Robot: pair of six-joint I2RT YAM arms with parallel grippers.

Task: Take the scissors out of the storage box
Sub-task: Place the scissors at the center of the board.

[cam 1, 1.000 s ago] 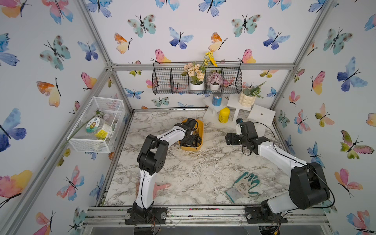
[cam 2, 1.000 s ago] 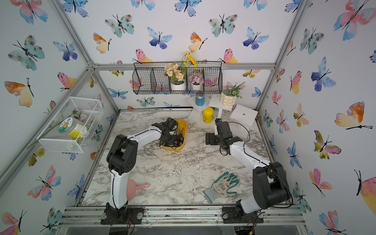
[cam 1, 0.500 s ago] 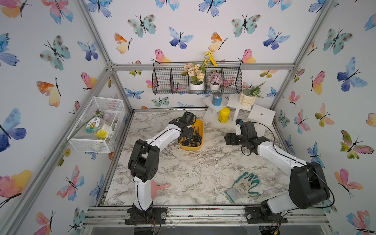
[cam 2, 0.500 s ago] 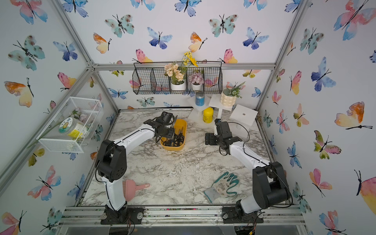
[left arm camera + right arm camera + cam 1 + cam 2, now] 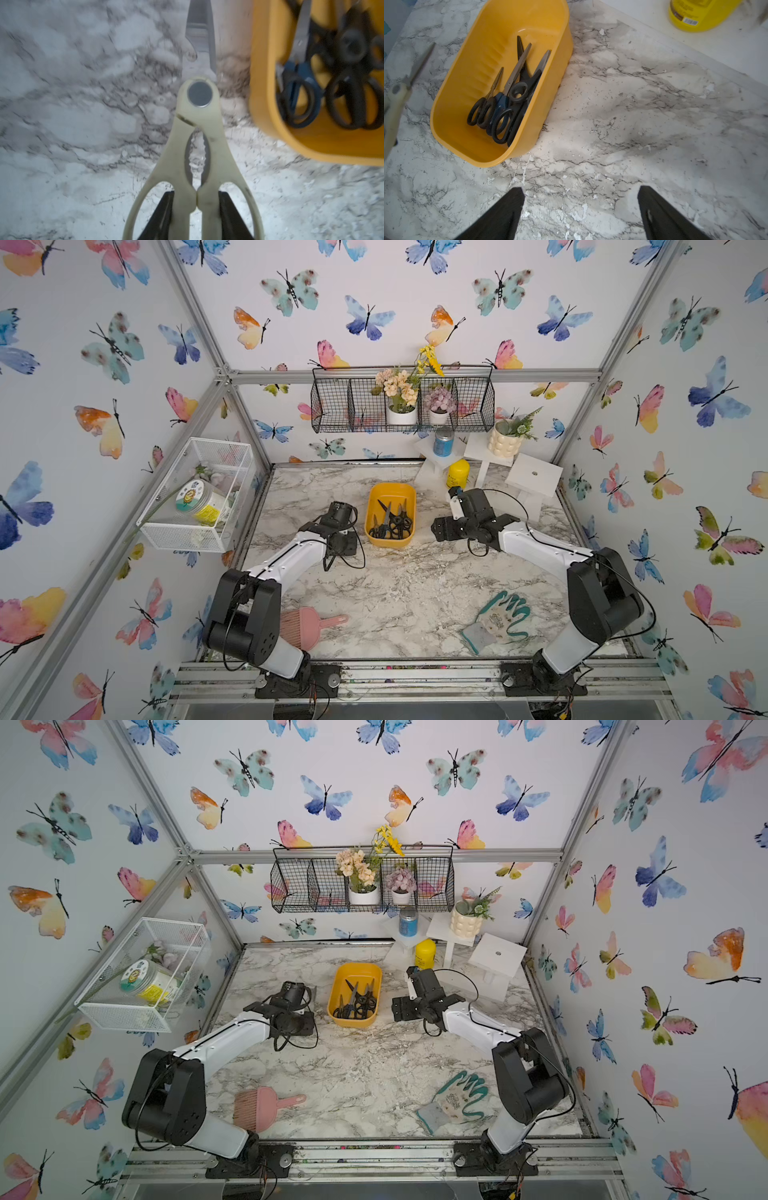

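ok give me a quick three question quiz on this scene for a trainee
1. True or false: the left gripper holds the cream-handled scissors outside the storage box.
2. The right gripper is: A open and empty; B shut on scissors; C down inside the box.
3. Fill in: the blue-handled scissors lie in the ____.

Key: 1 true. 2 A. 3 storage box.
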